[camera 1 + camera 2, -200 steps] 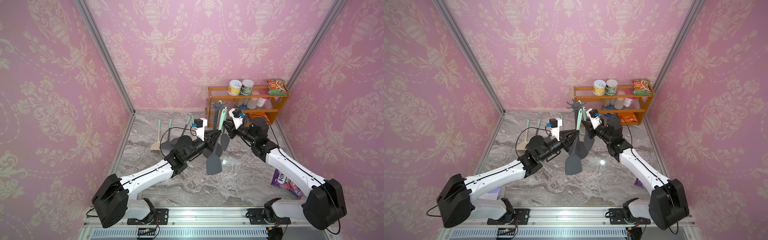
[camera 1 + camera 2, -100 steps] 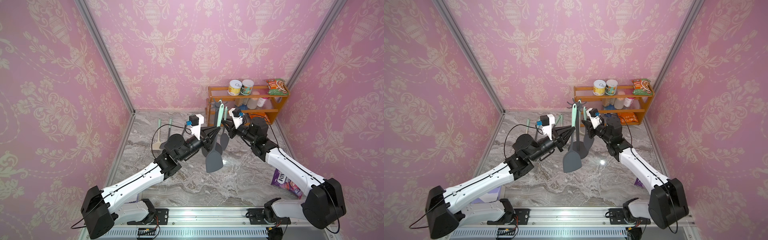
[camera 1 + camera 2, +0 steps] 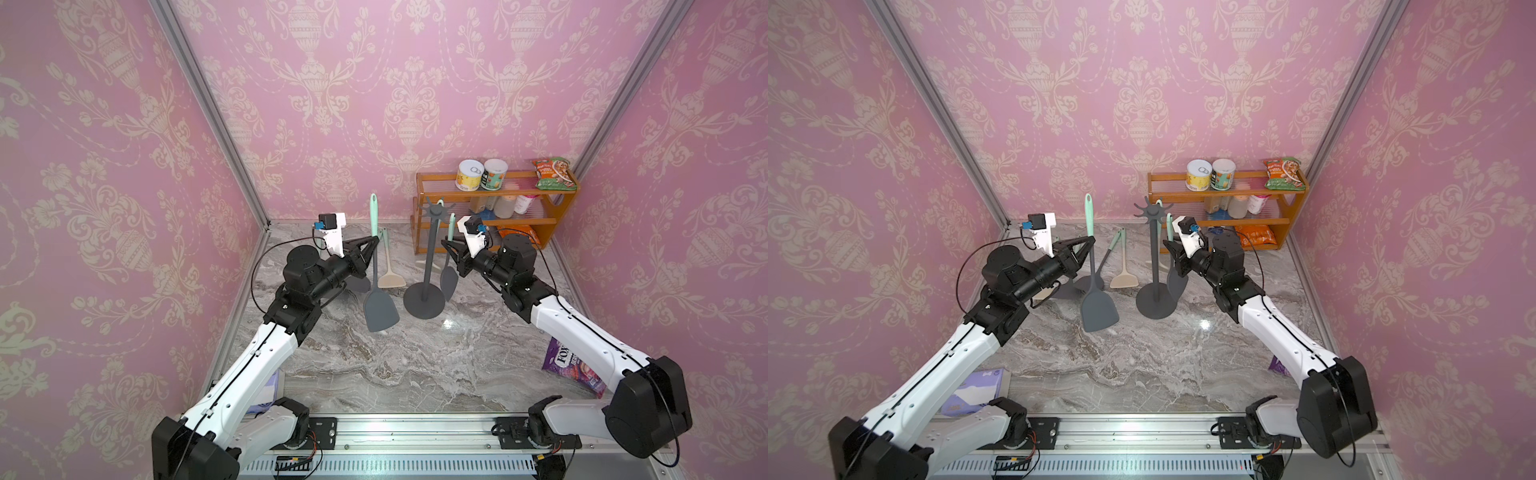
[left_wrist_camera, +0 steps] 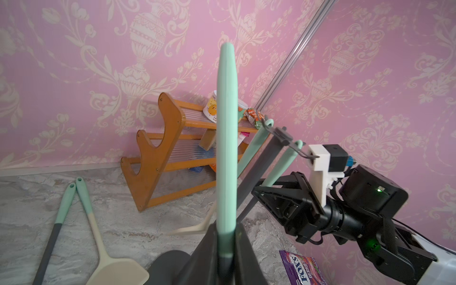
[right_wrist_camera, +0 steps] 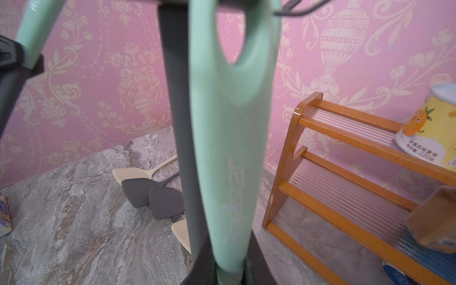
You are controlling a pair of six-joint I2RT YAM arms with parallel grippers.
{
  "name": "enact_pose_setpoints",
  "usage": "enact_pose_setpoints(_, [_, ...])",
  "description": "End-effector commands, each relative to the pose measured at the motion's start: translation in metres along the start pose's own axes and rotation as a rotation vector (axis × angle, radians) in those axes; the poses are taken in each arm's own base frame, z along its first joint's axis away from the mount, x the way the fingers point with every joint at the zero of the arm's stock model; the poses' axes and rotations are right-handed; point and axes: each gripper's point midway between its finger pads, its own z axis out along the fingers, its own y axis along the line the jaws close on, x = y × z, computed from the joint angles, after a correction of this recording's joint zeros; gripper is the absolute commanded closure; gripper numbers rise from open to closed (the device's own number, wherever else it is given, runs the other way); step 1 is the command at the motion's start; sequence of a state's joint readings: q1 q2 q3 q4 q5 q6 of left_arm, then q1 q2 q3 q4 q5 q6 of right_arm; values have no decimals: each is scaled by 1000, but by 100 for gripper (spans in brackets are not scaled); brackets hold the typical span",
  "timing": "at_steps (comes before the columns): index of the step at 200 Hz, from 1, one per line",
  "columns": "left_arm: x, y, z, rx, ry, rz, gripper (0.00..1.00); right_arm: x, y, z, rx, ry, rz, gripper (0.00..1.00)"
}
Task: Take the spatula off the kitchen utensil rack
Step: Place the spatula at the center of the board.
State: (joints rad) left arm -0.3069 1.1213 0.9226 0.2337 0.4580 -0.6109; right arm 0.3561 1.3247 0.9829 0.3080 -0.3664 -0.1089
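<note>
The dark grey kitchen utensil rack (image 3: 424, 302) (image 3: 1156, 302) stands mid-table, and its pole (image 5: 180, 123) shows in the right wrist view. My left gripper (image 3: 375, 242) (image 3: 1090, 240) (image 4: 225, 246) is shut on a spatula (image 3: 380, 309) (image 3: 1098, 309) with a mint handle (image 4: 227, 135) and a grey blade. It hangs upright, clear of the rack on its left. My right gripper (image 3: 446, 244) (image 3: 1168, 246) (image 5: 229, 269) is shut on the handle of a second spatula (image 3: 449, 278) (image 5: 232, 148), which still hangs from the rack's crown. Another mint handle (image 4: 255, 140) hangs on the far side.
An orange wooden shelf (image 3: 419, 226) with cans and snack bags stands behind the rack. Loose spatulas, one of them beige (image 3: 390, 279), lie on the marble behind my left gripper. A purple sweets bag (image 3: 567, 368) lies by the right arm, and a purple box (image 3: 976, 390) by the left arm's base.
My left gripper has carried its spatula leftward, away from the rack's hooks. The right gripper has stayed on the hanging spatula's handle.
</note>
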Motion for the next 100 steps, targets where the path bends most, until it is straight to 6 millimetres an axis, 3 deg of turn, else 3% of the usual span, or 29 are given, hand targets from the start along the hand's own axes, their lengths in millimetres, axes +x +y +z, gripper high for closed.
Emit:
enact_pose_setpoints(1, [32,8,4,92,147,-220,97,2,-2,-2,16,32,-5,100])
enact_pose_setpoints(49, [67,21,4,132,195,-422,96,3,-2,-6,20,43,-11,100])
enact_pose_setpoints(53, [80,29,0,107,203,-450,96,3,-2,-7,20,42,-12,100])
enact_pose_setpoints(71, [104,42,-13,50,201,-489,95,2,-1,-8,19,41,-12,100])
enact_pose_setpoints(100, [142,46,-21,10,253,-498,94,3,1,-8,13,42,-11,100])
